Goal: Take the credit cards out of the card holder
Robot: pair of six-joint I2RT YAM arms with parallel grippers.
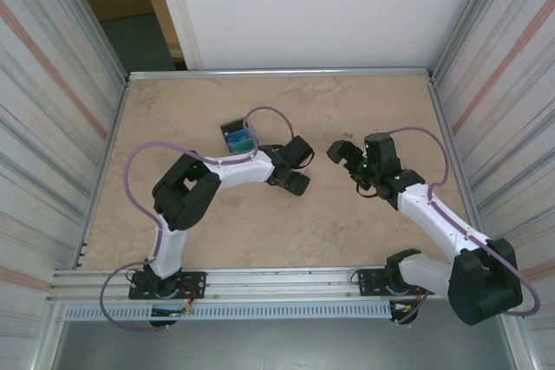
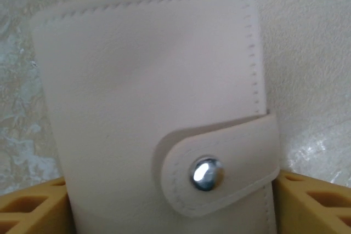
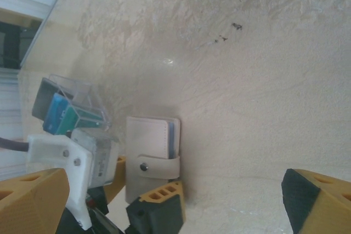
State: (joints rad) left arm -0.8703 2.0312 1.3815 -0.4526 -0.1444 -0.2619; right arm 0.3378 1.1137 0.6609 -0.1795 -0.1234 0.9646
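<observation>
The card holder (image 2: 148, 97) is a beige folding wallet lying flat on the table, its strap (image 2: 219, 168) snapped shut with a metal stud. My left gripper (image 2: 170, 215) is closing on it, with a yellow finger (image 2: 33, 209) against each long edge. From the right wrist the card holder (image 3: 148, 146) shows blue edges of the credit cards (image 3: 174, 135) at its open side. My right gripper (image 3: 175, 190) is open and hangs to the right of it with nothing between its fingers. From above, the left gripper (image 1: 290, 169) and the right gripper (image 1: 349, 155) face each other at mid-table.
A clear plastic case (image 1: 238, 138) with blue and teal cards stands just behind the left gripper, close to the card holder; the same case (image 3: 63, 110) shows from the right wrist. Metal rails edge the tan table (image 1: 286, 231), and striped walls stand on both sides.
</observation>
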